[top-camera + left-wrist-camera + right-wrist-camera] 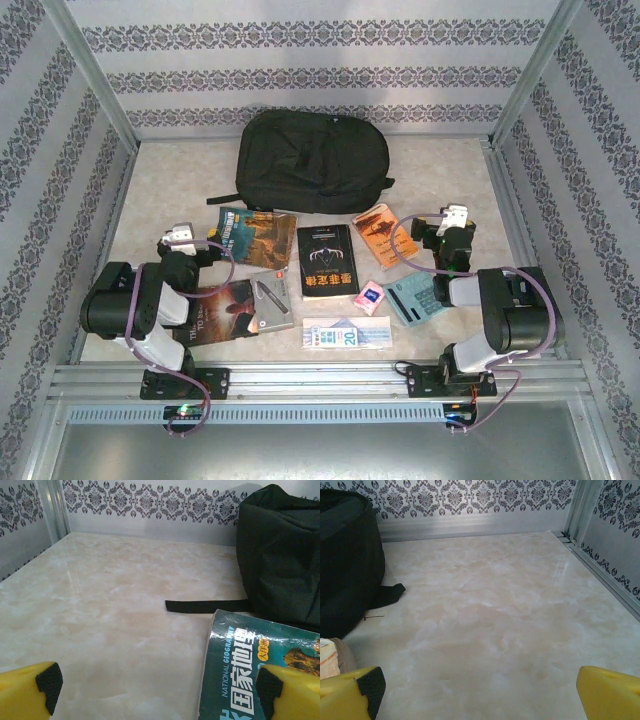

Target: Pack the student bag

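The student bag, a large black backpack, lies flat at the back middle of the table, and its side shows in the left wrist view and the right wrist view. My left gripper is open low over the table, left of a teal geography book; nothing sits between its yellow fingers. My right gripper is open too, with bare table between its fingers, just right of an orange book.
In front of the bag lie a black book, a dark red book, a grey case, a small pink item, a teal calculator and a white-blue box. A bag strap trails on the table. Patterned walls enclose three sides.
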`<act>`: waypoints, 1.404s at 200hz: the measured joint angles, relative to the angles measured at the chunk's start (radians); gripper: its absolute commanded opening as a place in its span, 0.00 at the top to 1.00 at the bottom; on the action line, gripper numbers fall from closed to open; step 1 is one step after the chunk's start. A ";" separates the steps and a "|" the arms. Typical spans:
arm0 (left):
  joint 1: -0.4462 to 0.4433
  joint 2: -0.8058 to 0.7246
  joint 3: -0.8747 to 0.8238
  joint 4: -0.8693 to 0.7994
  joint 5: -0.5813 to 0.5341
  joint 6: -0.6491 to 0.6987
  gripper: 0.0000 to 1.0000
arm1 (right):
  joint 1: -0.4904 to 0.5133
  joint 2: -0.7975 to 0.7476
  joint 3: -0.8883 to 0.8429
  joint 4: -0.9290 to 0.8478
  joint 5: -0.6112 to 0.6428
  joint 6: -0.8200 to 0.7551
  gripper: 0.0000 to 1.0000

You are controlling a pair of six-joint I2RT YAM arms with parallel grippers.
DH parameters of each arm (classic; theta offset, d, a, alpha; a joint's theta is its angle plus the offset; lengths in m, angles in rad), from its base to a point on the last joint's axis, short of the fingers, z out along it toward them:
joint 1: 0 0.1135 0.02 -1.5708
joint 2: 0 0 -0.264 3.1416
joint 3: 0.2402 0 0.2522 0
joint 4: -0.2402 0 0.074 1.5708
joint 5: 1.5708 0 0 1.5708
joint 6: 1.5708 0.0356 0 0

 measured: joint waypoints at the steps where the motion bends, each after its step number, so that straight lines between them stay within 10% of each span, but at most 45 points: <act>1: 0.000 0.000 0.000 0.000 0.000 0.000 0.00 | 0.000 0.000 0.000 0.000 0.000 0.000 0.02; 281: 0.003 0.000 0.000 0.000 0.010 0.005 0.00 | 0.000 0.000 0.000 0.000 0.000 0.000 0.02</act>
